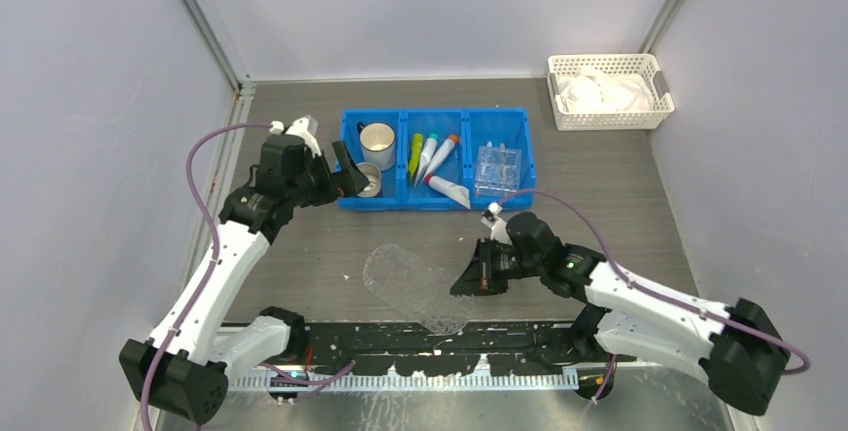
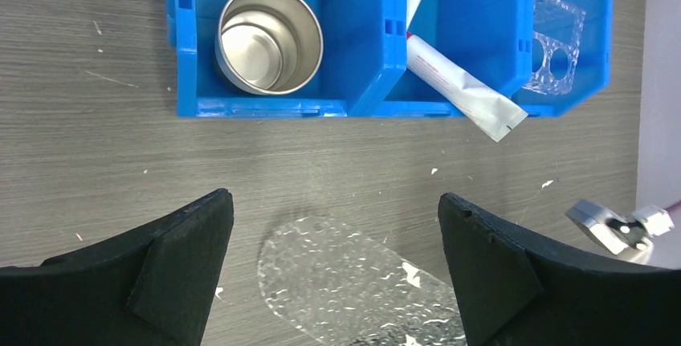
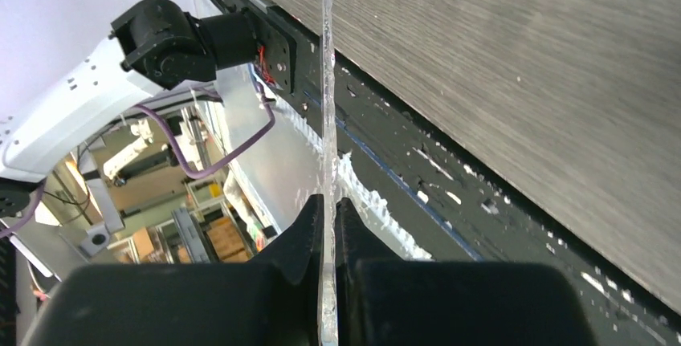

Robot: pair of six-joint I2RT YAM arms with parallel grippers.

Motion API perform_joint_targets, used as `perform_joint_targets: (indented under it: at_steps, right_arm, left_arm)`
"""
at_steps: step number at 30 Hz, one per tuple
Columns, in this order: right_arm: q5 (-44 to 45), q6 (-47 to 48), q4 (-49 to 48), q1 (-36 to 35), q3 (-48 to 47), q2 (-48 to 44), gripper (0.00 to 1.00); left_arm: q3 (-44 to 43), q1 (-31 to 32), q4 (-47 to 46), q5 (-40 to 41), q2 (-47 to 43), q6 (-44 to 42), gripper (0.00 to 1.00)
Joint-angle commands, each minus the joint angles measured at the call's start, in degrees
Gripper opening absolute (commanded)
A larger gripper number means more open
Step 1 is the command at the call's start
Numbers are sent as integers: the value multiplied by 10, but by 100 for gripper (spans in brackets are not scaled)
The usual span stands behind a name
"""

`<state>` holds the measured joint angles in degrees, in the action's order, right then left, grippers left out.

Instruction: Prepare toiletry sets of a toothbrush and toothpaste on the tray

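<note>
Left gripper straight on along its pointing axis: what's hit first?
The left gripper, open, likely meets bare table between the blue bin and the clear sheet; depth unclear, might clip that sheet.

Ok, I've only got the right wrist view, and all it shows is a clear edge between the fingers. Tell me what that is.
Observer: The right gripper is shut on the rim of a clear oval sheet, which the top view shows lying broad face up.
Operator: Give me the left arm's state.
Observer: The left gripper is open and empty, just in front of the blue bin.
Operator: Now locate the toiletry packets.
Observer: The toiletry packets are in the bin's middle compartment, and one white tube pokes out over the front wall.
</note>
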<state>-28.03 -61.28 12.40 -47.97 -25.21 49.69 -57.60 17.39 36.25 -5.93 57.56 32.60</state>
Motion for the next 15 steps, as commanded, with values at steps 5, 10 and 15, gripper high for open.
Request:
perform_joint_targets:
  at_steps: [5, 10, 15]
  right_arm:
    - [-41, 53, -121, -2, -16, 203, 5]
    - [5, 96, -61, 16, -30, 219, 32]
    - [51, 167, 45, 75, -62, 206, 49]
  left_arm:
    - [-8, -1, -14, 1, 10, -8, 100]
    - [-4, -1, -20, -3, 23, -13, 100]
    - [10, -1, -38, -9, 33, -7, 100]
